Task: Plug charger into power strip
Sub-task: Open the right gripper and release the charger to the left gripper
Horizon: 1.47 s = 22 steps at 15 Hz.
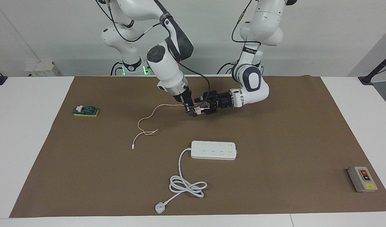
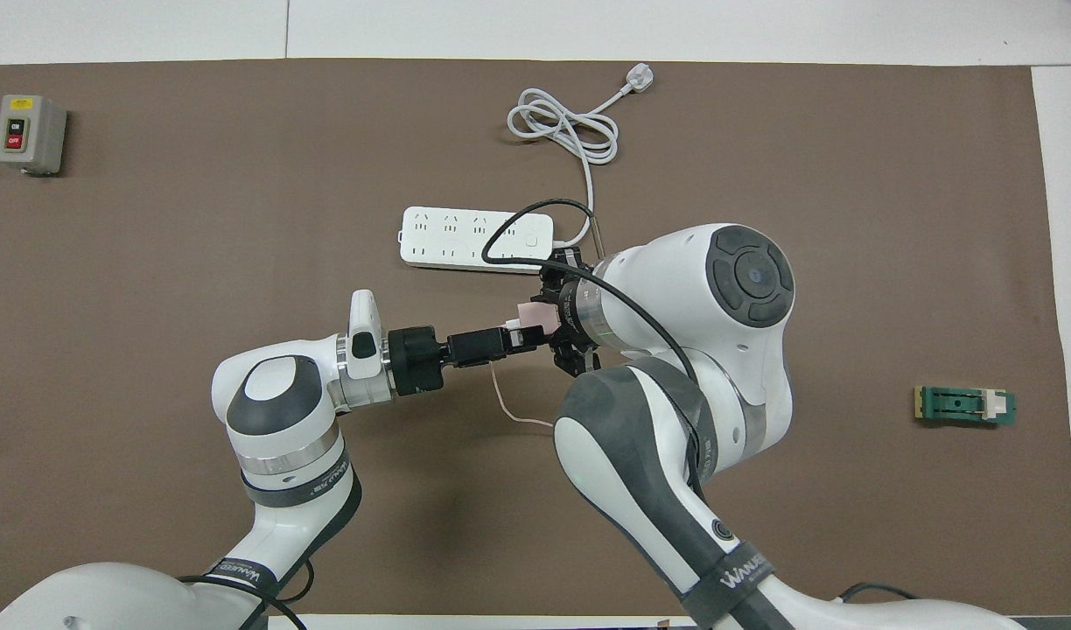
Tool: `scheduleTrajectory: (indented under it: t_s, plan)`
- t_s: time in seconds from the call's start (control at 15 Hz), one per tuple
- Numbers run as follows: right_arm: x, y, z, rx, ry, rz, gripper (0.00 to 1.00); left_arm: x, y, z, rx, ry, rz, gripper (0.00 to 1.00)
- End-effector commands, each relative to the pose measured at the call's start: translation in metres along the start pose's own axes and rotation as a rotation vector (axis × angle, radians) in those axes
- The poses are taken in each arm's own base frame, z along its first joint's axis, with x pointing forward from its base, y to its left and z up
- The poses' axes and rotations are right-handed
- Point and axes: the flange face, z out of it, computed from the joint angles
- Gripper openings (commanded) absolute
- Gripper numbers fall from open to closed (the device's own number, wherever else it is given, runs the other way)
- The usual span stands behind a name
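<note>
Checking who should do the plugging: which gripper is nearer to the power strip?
Neither clearly: the right gripper and the left gripper meet at the charger, both raised over the mat on the robots' side of the power strip.

Right gripper [image 1: 193, 112]: arm reaching in from its base, wrist angled steeply down, fingers closed on the charger [image 1: 198, 110] above the mat. Left gripper [image 1: 208, 107]: forearm level, wrist horizontal, tips meeting the same charger from the side; finger state unreadable.
</note>
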Motion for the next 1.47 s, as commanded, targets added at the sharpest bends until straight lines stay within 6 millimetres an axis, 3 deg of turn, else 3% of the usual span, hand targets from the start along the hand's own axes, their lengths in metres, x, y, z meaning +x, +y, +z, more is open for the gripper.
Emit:
scheduleTrajectory:
  t_s: [0.0, 0.2, 0.33, 0.4, 0.47, 0.8, 1.0, 1.07, 1.13, 1.2, 1.4]
  plan:
    - [0.003, 0.001, -0.001, 0.019, 0.009, -0.025, 0.0, -0.002, 0.007, 0.001, 0.007, 0.02, 0.018, 0.63]
    - [0.003, 0.002, 0.0, 0.018, 0.01, -0.025, 0.0, -0.002, 0.007, 0.001, 0.006, 0.021, 0.017, 0.45]
    - [0.003, 0.002, 0.0, 0.018, 0.01, -0.025, 0.0, -0.001, 0.008, 0.001, 0.006, 0.021, 0.018, 0.23]
    - [0.003, 0.001, -0.001, 0.019, 0.009, -0.025, 0.0, 0.0, 0.01, 0.001, 0.003, 0.021, 0.021, 0.07]
    - [0.003, 0.002, 0.0, 0.018, 0.01, -0.025, 0.0, 0.0, 0.009, 0.001, 0.004, 0.021, 0.02, 0.0]
    - [0.003, 0.001, -0.001, 0.02, 0.009, -0.025, 0.01, 0.002, 0.012, 0.003, -0.003, 0.02, 0.023, 0.0]
    - [0.004, 0.001, -0.001, 0.019, 0.01, -0.023, 0.23, 0.003, 0.017, 0.003, -0.006, 0.023, 0.03, 0.0]
    - [0.004, 0.001, -0.001, 0.019, 0.01, -0.023, 0.47, 0.004, 0.019, 0.002, -0.007, 0.026, 0.032, 0.0]
    - [0.006, 0.0, -0.002, 0.02, 0.01, -0.021, 0.8, 0.004, 0.022, 0.001, -0.006, 0.03, 0.034, 0.0]
    - [0.006, 0.0, -0.002, 0.02, 0.01, -0.021, 1.0, 0.006, 0.025, -0.001, 0.006, 0.043, 0.038, 0.0]
    - [0.011, -0.002, -0.004, 0.02, 0.012, -0.031, 1.0, 0.009, 0.03, -0.007, 0.042, 0.078, 0.044, 0.0]
